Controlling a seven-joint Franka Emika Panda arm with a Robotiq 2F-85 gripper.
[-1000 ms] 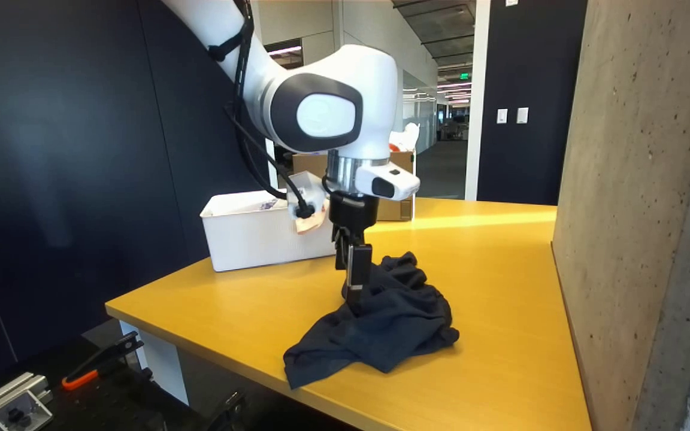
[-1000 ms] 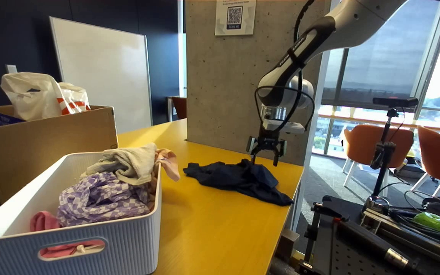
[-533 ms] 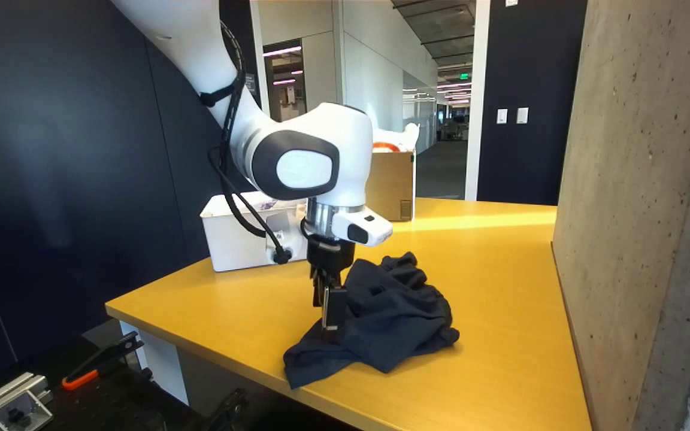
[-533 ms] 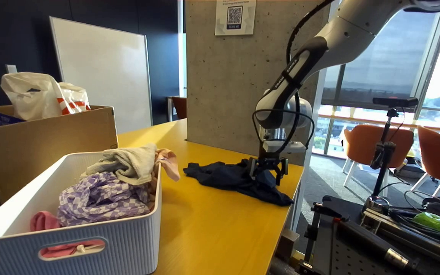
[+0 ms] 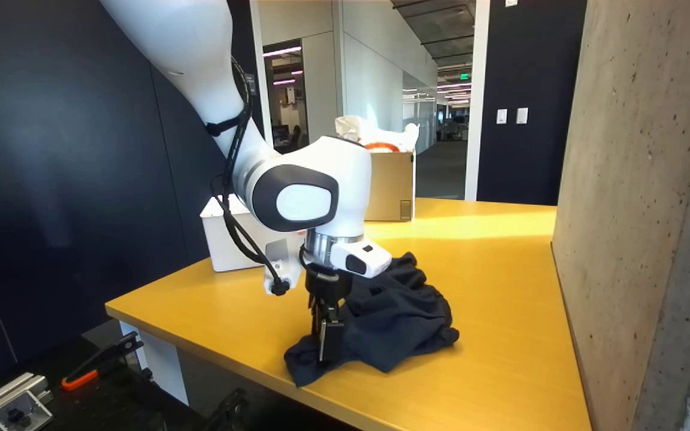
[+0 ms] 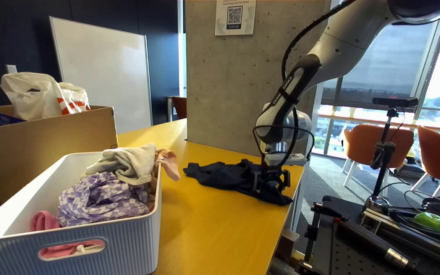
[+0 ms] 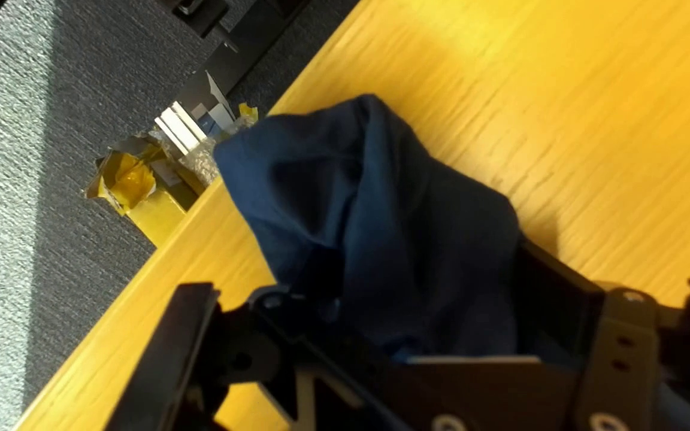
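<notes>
Exterior view, hand (image 6: 269, 189) pointing down, astride cloth (image 6: 222, 175)

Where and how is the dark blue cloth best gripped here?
Probably by the raised fold near the edge of the table, from above: the dark blue cloth lies low and crumpled, that fold stands up, and the gripper points down, jaws apart on either side.

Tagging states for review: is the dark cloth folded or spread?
Neither, it is crumpled: both exterior views show the cloth bunched in uneven creases on the table.
</notes>
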